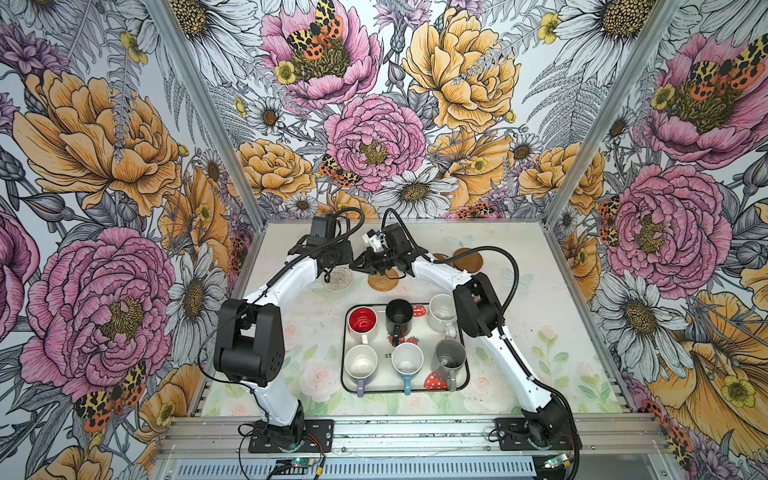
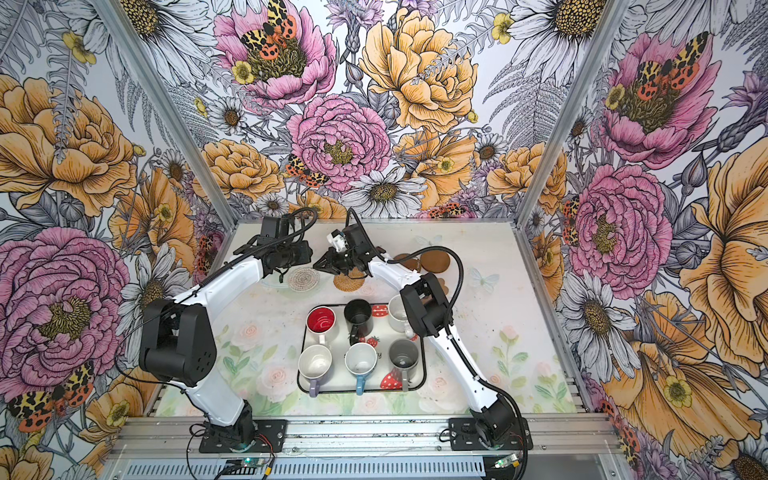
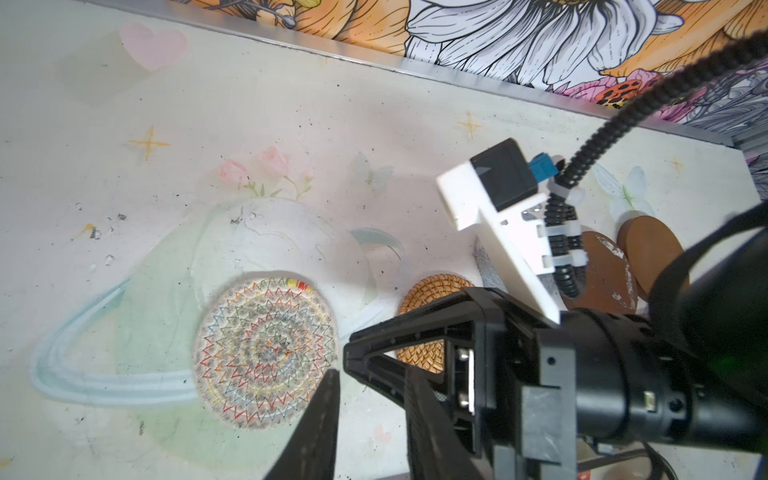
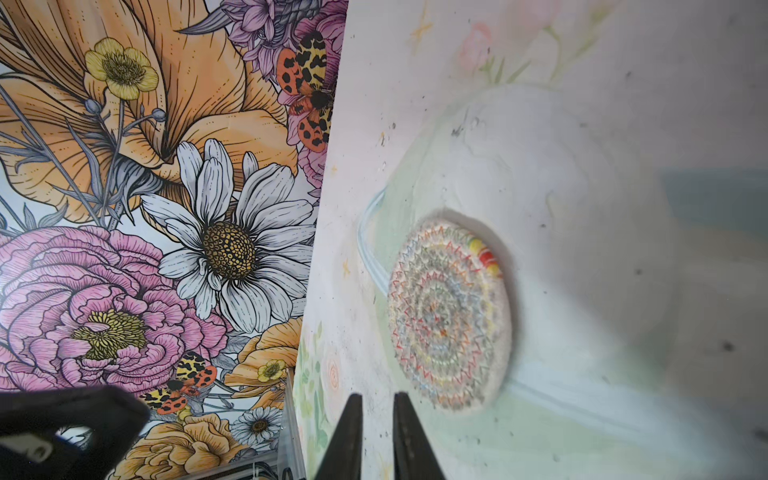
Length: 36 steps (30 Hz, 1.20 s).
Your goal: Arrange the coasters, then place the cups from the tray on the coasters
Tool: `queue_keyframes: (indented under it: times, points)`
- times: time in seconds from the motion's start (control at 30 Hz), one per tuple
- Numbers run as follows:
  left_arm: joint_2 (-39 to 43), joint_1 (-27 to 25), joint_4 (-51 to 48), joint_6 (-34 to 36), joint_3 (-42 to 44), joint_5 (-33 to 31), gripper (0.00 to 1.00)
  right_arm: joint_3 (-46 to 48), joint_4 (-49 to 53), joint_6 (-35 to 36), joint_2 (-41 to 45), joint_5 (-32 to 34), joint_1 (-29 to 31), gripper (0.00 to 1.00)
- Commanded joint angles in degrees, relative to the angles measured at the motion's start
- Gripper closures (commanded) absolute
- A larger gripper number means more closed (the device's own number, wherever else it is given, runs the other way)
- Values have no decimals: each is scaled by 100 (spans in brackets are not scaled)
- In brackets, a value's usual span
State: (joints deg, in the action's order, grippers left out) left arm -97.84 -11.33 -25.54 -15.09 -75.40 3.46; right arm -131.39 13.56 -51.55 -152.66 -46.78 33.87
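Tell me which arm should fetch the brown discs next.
Right. The brown discs lie back right, beside the right arm, whose empty right gripper is above the rattan coaster nearby. The left gripper is farther off, by the grey spiral coaster.

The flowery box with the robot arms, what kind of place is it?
Most likely a robot practice booth, not a kitchen. Flower-printed walls on metal posts box in one small table, and the left arm and right arm are bolted to a metal rail.
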Motion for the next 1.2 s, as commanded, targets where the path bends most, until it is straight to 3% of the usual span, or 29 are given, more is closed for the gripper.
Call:
queue_keyframes:
  times: [0.0, 0.17, 0.3, 0.5, 1.17]
  points:
    - [143, 79, -47, -103, 100, -146, 71, 170, 361, 527, 772, 87, -210, 86]
    - [-24, 87, -44, -104, 131, -148, 72, 782, 953, 1211, 1376, 434, -486, 89]
    - [-473, 212, -74, -84, 99, -66, 83, 923, 1772, 1834, 1494, 797, -617, 100]
    - [-1075, 302, -75, -137, 42, 84, 82, 857, 2648, 2478, 1312, 1353, -603, 100]
    - [-2270, 429, -73, -227, -458, 251, 82, 703, 2871, 2494, 522, 1478, -400, 100]
